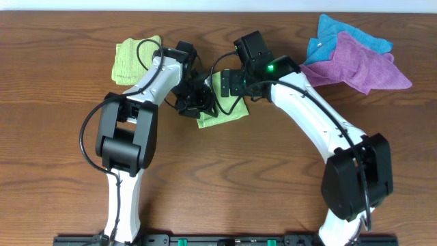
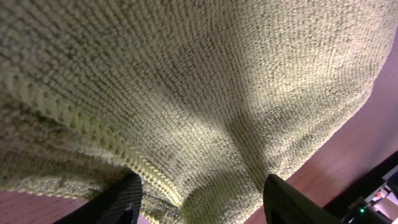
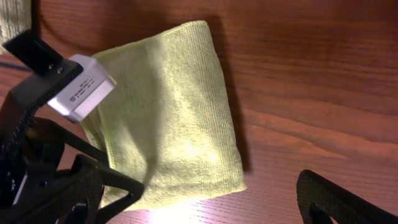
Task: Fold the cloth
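Observation:
The cloth (image 1: 220,115) is a yellow-green towel folded into a small rectangle at the table's middle, partly hidden under both wrists. In the left wrist view the cloth (image 2: 205,93) fills the frame. My left gripper (image 2: 205,202) has its jaws spread apart around a bulge of the cloth, not pinching it. In the right wrist view the cloth (image 3: 168,118) lies flat, its near corner between the wide-apart fingers of my right gripper (image 3: 208,202), which holds nothing. Seen from overhead, the left gripper (image 1: 196,102) is at the cloth's left edge and the right gripper (image 1: 231,90) over its far edge.
A second green cloth (image 1: 133,60) lies folded at the back left. A blue cloth (image 1: 341,34) and a purple cloth (image 1: 362,67) are heaped at the back right. The left arm's white camera box (image 3: 81,87) sits close to my right fingers.

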{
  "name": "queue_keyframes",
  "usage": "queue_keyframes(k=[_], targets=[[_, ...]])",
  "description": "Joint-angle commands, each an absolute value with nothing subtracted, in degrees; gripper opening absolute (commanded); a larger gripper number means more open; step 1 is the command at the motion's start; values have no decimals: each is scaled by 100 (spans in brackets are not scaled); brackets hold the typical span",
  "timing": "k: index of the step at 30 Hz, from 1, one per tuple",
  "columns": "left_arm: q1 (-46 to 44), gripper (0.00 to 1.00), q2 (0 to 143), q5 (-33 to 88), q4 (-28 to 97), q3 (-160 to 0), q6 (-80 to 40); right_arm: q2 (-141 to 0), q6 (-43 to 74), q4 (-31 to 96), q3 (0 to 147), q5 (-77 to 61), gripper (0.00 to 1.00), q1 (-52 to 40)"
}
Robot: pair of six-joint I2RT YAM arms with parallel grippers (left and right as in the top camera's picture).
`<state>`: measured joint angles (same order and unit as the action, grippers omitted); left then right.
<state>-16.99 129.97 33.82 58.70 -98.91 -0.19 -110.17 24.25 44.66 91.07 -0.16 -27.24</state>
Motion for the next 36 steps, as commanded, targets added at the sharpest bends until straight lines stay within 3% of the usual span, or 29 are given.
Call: queue_keyframes(k=[1, 10, 32, 33, 34, 35, 36], targets=[[-1695, 64, 12995, 3114, 5905, -9874, 21, -10930, 1959, 4482, 9183, 67, 99, -2716], [-1686, 71, 12995, 2202, 5872, -9874, 36, -10954, 239, 4456, 8945, -342, 99, -2506], [-1684, 74, 12995, 2056, 5867, -9874, 148, -11979, 611, 2971, 8034, -2147, 99, -2213], [-1686, 75, 12995, 2056, 5867, -9874, 148, -12064, 679, 2950, 8034, -2150, 96, -2213], [-1684, 74, 12995, 2056, 5867, -9874, 148, -12125, 707, 2936, 8034, -2171, 84, -2213], [-1686, 75, 12995, 2056, 5870, -9874, 145, -12178, 729, 2939, 8034, -2167, 64, -2213], [-1684, 74, 12995, 2056, 5870, -9874, 139, -12197, 729, 2939, 8034, -2169, 53, -2213]])
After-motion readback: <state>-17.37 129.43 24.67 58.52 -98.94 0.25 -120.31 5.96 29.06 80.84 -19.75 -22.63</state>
